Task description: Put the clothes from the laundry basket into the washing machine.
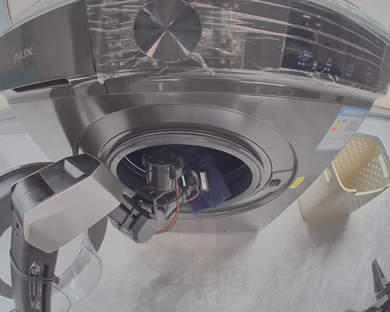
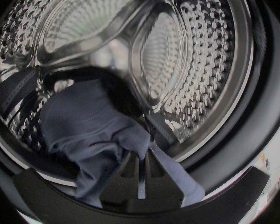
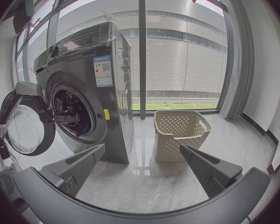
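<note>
So I'm looking at the washing machine (image 1: 195,109) head on, and its round glass door (image 1: 0,239) is hanging wide open off the machine's left side. My left gripper (image 2: 143,153) is sitting inside the machine's opening, just past the door seal, and it's clenching a fold of the navy garment (image 2: 84,119), with the two fingers pinched together on the cloth. The rest of that garment is lying bunched on the bottom of the machine's steel drum (image 2: 193,63), and one end is draping out over the front lip of the opening. From the head camera I'm seeing the same dark blue fabric (image 1: 212,183) in the lower right part of the machine's opening. My right gripper (image 3: 141,148) is hanging well back from the machine's front with its fingers spread wide and gripping nothing. The cream laundry basket (image 3: 171,147) is standing on the grey floor (image 1: 247,265) just beside the machine's right side, upright.
</note>
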You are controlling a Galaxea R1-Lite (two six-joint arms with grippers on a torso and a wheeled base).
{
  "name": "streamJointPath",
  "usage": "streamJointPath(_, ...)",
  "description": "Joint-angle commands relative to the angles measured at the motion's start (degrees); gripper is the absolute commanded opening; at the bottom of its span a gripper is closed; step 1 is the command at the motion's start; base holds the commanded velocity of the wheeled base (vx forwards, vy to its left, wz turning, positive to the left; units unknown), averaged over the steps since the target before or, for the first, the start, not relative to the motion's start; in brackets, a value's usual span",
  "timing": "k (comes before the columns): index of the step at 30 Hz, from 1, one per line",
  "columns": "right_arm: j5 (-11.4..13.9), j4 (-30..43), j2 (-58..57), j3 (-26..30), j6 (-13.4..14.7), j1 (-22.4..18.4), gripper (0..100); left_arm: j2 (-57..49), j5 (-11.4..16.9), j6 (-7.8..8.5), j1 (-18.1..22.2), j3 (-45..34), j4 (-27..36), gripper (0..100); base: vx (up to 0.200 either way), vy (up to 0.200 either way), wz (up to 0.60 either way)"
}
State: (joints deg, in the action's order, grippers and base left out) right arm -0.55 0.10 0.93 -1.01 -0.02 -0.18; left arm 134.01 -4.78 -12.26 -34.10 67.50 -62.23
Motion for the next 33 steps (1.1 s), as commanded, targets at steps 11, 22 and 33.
streamJointPath(11,0.0,0.0,-0.9,0.9,0.0,0.0,100,5.7,-2.7,-1.01,2.9,19.7,-4.0,0,0.000,0.000,0.00)
streamJointPath(22,0.0,0.0,-0.9,0.9,0.0,0.0,100,7.3,-3.2,-1.01,2.5,21.1,-4.3,100,0.000,0.000,0.00)
streamJointPath(33,0.0,0.0,-0.9,0.9,0.0,0.0,100,-3.1,-2.6,0.57,-3.1,-4.3,-6.0,100,0.000,0.000,0.00)
